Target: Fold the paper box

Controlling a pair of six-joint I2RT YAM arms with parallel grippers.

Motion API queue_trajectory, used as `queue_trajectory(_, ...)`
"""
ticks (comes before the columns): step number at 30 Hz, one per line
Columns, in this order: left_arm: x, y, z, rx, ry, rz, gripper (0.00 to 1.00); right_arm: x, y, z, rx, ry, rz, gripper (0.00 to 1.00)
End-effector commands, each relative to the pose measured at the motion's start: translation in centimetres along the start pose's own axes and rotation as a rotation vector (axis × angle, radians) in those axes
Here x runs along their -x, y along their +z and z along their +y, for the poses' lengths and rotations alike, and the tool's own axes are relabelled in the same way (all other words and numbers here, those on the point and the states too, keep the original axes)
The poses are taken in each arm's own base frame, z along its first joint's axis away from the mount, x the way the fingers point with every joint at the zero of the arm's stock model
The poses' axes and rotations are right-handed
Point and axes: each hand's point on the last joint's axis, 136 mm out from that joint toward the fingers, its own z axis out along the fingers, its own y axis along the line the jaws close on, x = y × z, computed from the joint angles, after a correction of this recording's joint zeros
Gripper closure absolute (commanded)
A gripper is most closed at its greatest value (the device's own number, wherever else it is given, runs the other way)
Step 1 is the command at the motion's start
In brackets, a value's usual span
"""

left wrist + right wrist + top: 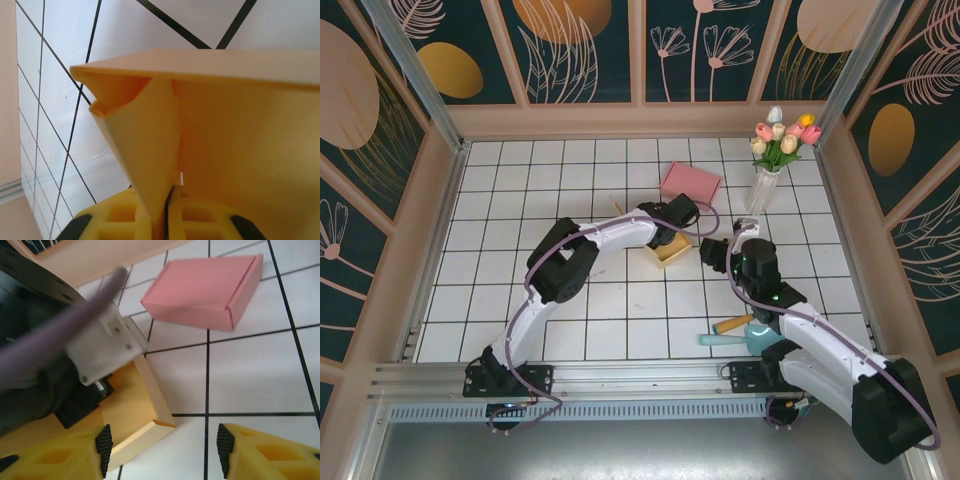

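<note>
Yellow paper box (250,140): its flap (150,150) sits clenched in your left claw (167,207) for creasing; your right claw (162,450), released, hovers over the corner.

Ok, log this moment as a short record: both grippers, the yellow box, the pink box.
left gripper: shut on a panel of the yellow box
right gripper: open, empty, near a corner of the yellow box
yellow box: partly folded, top open, mid-table
pink box: folded shut, beyond the yellow box
vase of tulips: upright, far right
</note>
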Motion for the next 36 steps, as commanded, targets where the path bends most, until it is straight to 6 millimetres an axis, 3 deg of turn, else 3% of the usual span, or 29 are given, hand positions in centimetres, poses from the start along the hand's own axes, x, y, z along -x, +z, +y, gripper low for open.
queue_trajectory(1, -2.9, 2.1, -2.0, -0.033, 0.075, 0.111, 0.82, 0.8, -0.8, -0.2, -0.002, 0.021, -0.05, 0.39)
queue_trajectory(5, -0.5, -0.5, -0.2, -0.065, -0.009, 0.024, 0.71, 0.9, -1.1, -0.3, -0.007, 0.02, -0.054, 0.39)
queue_trajectory(11, 1.1, -3.7, 2.3, -0.086, -0.087, -0.061, 0.54, 1.0, -1.3, -0.4, -0.014, 0.022, -0.06, 0.39)
queue_trajectory(16, 2.0, -5.9, 3.8, -0.107, -0.17, -0.135, 0.49, 1.2, -1.5, -0.5, -0.02, 0.021, -0.069, 0.39)
queue_trajectory(24, 4.8, -12.1, 8.2, -0.17, -0.471, -0.319, 0.47, 1.1, -1.5, -0.7, -0.026, 0.011, -0.065, 0.39)
queue_trajectory(26, 4.4, -13.8, 9.8, -0.175, -0.611, -0.342, 0.46, 1.0, -1.4, -0.7, -0.028, 0.005, -0.061, 0.39)
queue_trajectory(29, 2.5, -16.2, 12.0, -0.183, -0.871, -0.358, 0.36, 0.7, -1.0, -0.7, -0.027, 0.005, -0.044, 0.39)
queue_trajectory(33, 0.2, -19.4, 12.8, -0.298, -1.086, -0.456, 0.24, 0.3, -0.6, -0.8, -0.034, 0.003, -0.025, 0.39)
queue_trajectory(36, -1.2, -20.0, 11.6, -0.386, -1.159, -0.459, 0.19, 0.5, -0.6, -0.9, -0.041, -0.005, -0.03, 0.39)
